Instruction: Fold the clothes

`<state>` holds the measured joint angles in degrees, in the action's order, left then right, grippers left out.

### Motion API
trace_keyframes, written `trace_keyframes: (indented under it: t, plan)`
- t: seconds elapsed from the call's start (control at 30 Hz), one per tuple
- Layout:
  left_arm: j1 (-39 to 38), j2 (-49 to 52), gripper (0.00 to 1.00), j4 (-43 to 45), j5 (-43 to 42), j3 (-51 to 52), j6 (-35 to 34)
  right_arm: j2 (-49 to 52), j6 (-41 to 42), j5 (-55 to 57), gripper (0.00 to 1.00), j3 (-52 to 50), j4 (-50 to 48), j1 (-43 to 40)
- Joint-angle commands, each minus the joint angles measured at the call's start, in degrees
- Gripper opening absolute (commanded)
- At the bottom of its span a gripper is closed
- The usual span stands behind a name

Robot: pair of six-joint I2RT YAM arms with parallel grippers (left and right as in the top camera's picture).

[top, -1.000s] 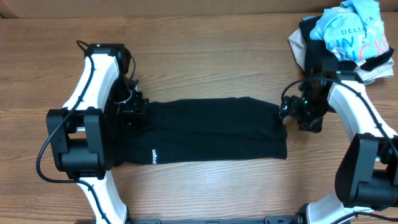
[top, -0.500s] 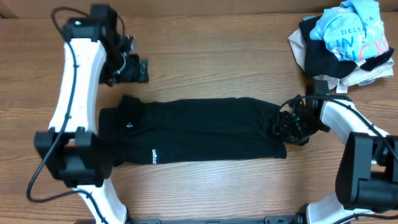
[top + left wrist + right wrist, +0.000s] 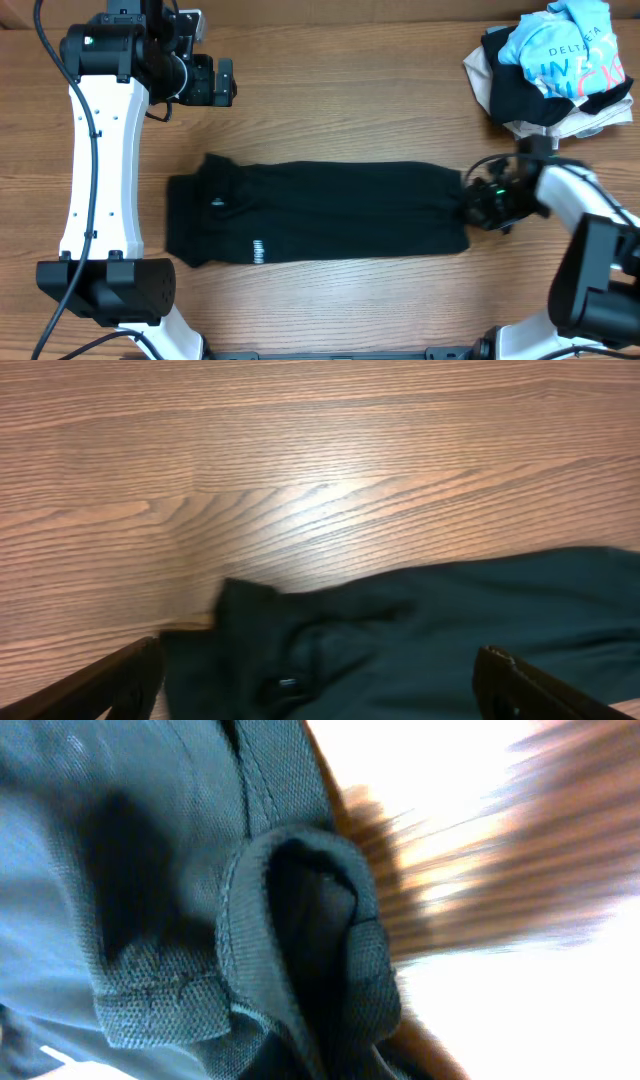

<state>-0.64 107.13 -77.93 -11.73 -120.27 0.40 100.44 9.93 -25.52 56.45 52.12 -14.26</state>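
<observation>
— place of the large black short-sleeved polo shirt of soft fabric (image 3: 330, 210)?

— flat on the brown wooden table (image 3: 330, 100), folded into a long band from left to right across the middle. collar end at the left, small white logo print (image 3: 257, 250) near the front edge.

— and the left gripper (image 3: 228, 82)?

— raised above bare wood at the far left side, well apart from the shirt. in the left wrist view, two dark fingers (image 3: 110, 682) at the lower corners, spread wide, with nothing between them; below, only the collar end of the shirt and the wood.

— the right gripper (image 3: 478, 205)?

— low at the right end of the shirt, touching its edge. in the right wrist view, only a rolled hem of the knit fabric, very near to the lens, and blurred wood behind. jaws together on the cloth, fingertips not clear in either view.

— other things on the table?

— a heap at the far right corner: light-blue tee with printed lettering (image 3: 565, 45) on top, beige garment (image 3: 478, 75) under it at the left side. apart from the shirt, near to the right arm.
</observation>
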Motion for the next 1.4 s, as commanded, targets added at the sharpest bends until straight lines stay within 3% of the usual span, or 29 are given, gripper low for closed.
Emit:
trace_keyframes:
  t: [0.0,0.13,0.3,0.5,0.73,0.9,0.97,1.03,1.2,1.37]
  plan:
    - [0.37,-0.55,1.00,0.37,2.78,-0.72,0.90,-4.33,-3.34,1.46,0.04,6.56,4.00,-5.95]
    - [0.37,-0.55,1.00,0.35,3.37,-0.72,0.92,-6.88,-6.45,1.46,0.04,11.80,9.49,-7.89]
    - [0.37,-0.52,1.00,0.59,3.34,-0.72,0.90,-8.31,-7.02,2.03,0.04,14.84,13.79,-3.72]
    - [0.37,-0.52,1.00,0.61,3.34,-0.70,0.90,-8.39,-6.16,2.12,0.04,14.82,15.04,8.31]
    - [0.37,-0.52,1.00,0.61,3.32,-0.70,0.92,-7.63,4.79,6.21,0.04,14.78,9.42,26.49]
    - [0.20,-0.31,1.00,0.66,3.19,-0.70,0.90,-5.64,9.79,7.56,0.04,14.75,4.50,35.19]
    - [0.20,0.00,1.00,0.61,3.17,-0.70,0.90,-5.01,11.04,7.54,0.18,14.75,3.28,37.31]
    - [0.20,0.26,1.00,0.59,3.15,-0.70,0.90,-4.46,11.17,7.52,0.23,14.75,2.36,38.80]
    - [0.26,0.39,1.00,0.59,3.15,-0.70,0.90,-4.09,11.15,7.74,0.50,14.78,1.62,39.36]
    - [0.20,0.39,1.00,0.59,3.04,-0.70,0.90,-4.15,11.10,7.67,0.58,16.48,2.71,38.60]
